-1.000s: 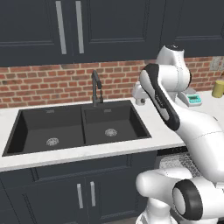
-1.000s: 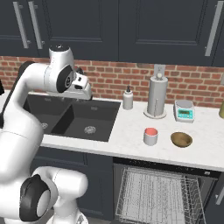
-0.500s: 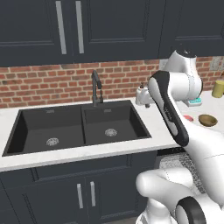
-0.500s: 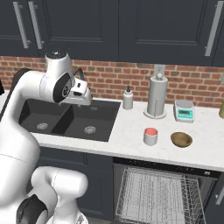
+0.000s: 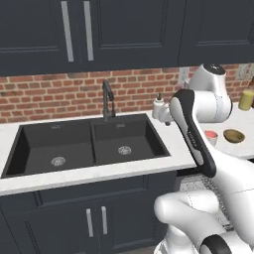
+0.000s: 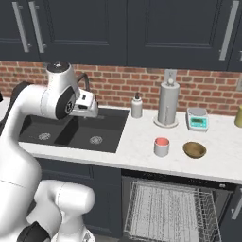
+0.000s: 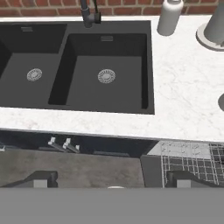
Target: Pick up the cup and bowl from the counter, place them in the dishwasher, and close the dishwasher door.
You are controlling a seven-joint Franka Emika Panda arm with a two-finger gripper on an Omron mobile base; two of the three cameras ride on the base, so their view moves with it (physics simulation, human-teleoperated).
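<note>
Standing empty on counter (image 6: 142,142): cup (image 6: 161,146), bowl (image 6: 194,150)

You are looking at evenly lit rendered pictures, bright and flat, with no visible lamp and no glare. The white counter (image 6: 142,151) is reading pale and clean, and only faint soft shadows are sitting right beside the things standing on it. Left of that counter, the black sink (image 7: 105,74) is staying dark, yet its drains are showing clearly. Above the counter, the navy cabinets (image 5: 124,30) are looking dim and matte. Edges are appearing slightly soft and pixelated throughout, without motion blur or bending at the borders.
</note>
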